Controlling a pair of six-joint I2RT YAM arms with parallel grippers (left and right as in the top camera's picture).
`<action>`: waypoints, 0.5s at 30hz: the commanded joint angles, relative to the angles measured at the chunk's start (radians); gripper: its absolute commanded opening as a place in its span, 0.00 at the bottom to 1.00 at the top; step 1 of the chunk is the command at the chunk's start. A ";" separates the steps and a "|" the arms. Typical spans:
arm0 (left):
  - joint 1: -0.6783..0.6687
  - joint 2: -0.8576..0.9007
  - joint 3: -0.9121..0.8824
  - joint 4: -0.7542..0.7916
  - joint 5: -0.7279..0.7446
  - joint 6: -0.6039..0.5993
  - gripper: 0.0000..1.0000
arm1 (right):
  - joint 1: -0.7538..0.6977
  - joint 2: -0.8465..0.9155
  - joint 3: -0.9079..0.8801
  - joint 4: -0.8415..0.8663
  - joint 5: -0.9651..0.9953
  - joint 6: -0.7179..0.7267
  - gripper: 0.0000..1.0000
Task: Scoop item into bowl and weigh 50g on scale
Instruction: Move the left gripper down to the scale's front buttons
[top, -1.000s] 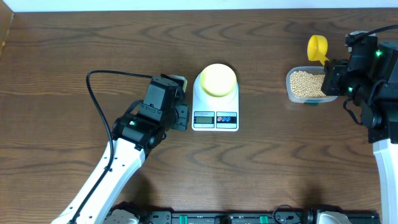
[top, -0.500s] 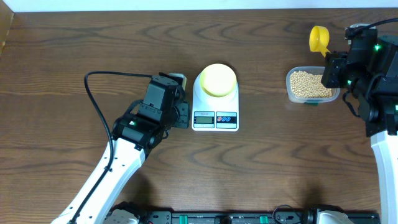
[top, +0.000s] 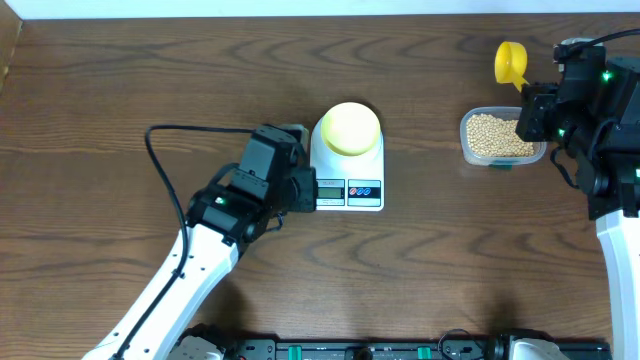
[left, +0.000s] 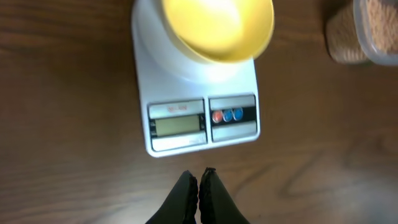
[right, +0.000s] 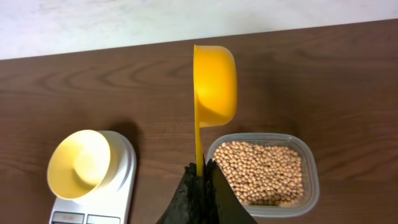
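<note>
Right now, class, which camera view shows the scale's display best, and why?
The left wrist view: the display faces the camera, large and unobstructed. Overhead shows the display tiny. The right wrist view cuts the display off at the frame's bottom edge.

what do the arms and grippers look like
The left arm and right arm have white lower links and black wrist housings with green lights. A black cable loops off the left one. The left gripper and right gripper have black tapered fingers.
</note>
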 joint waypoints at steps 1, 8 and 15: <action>-0.009 0.028 0.069 -0.045 0.045 0.019 0.07 | -0.004 0.005 0.015 -0.001 -0.035 -0.007 0.01; -0.023 0.194 0.265 -0.199 0.108 0.113 0.07 | -0.004 0.005 0.015 -0.001 -0.034 -0.008 0.01; -0.058 0.340 0.394 -0.266 0.071 0.216 0.07 | -0.004 0.005 0.015 -0.016 -0.034 -0.008 0.01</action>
